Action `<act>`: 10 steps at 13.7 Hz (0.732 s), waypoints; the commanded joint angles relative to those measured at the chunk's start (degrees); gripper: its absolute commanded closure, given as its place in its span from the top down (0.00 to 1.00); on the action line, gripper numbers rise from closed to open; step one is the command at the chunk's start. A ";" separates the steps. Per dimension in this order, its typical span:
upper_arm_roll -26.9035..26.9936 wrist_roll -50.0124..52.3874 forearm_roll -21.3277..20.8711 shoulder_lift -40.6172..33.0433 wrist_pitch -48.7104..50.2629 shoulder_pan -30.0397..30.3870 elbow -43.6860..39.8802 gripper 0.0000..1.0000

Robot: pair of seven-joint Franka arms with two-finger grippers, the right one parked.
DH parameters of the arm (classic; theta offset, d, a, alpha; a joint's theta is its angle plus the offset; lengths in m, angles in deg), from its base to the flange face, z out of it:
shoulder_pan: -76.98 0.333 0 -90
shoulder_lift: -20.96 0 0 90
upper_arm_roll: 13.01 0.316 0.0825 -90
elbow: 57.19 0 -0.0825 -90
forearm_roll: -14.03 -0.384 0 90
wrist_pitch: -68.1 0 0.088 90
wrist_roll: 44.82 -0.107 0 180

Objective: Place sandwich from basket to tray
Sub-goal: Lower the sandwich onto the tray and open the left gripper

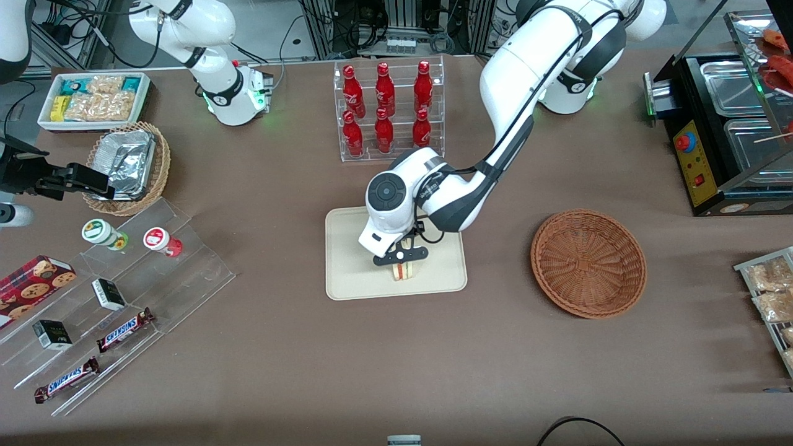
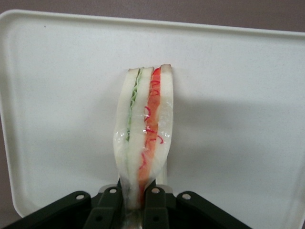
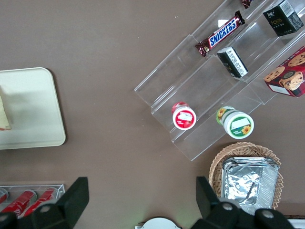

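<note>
My left gripper (image 1: 401, 262) is shut on the sandwich (image 1: 404, 271), a white wedge with red and green filling. It holds the wedge on edge over the part of the cream tray (image 1: 347, 272) nearer the front camera. In the left wrist view the black fingers (image 2: 155, 198) pinch one end of the sandwich (image 2: 145, 124), and the gripper (image 2: 137, 192) looks down at the tray (image 2: 238, 95) close beneath. Whether the sandwich touches the tray I cannot tell. The reddish-brown basket (image 1: 588, 263) sits beside the tray, toward the working arm's end, with nothing in it.
A clear rack of red bottles (image 1: 387, 108) stands farther from the camera than the tray. Toward the parked arm's end are a stepped clear shelf (image 1: 124, 310) with snacks, a lighter basket with a foil container (image 1: 127, 164) and a white snack box (image 1: 93, 99). A black food warmer (image 1: 725, 130) stands at the working arm's end.
</note>
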 commanded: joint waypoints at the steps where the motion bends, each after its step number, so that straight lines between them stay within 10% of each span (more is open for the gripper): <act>1: 0.67 1.99 -0.90 1.24 0.32 -1.28 -2.41 0.78; 2: 0.67 1.81 -0.99 0.98 0.32 -1.19 -2.15 1.00; 10: 0.67 -0.72 -0.90 -7.89 4.00 2.31 -2.41 1.00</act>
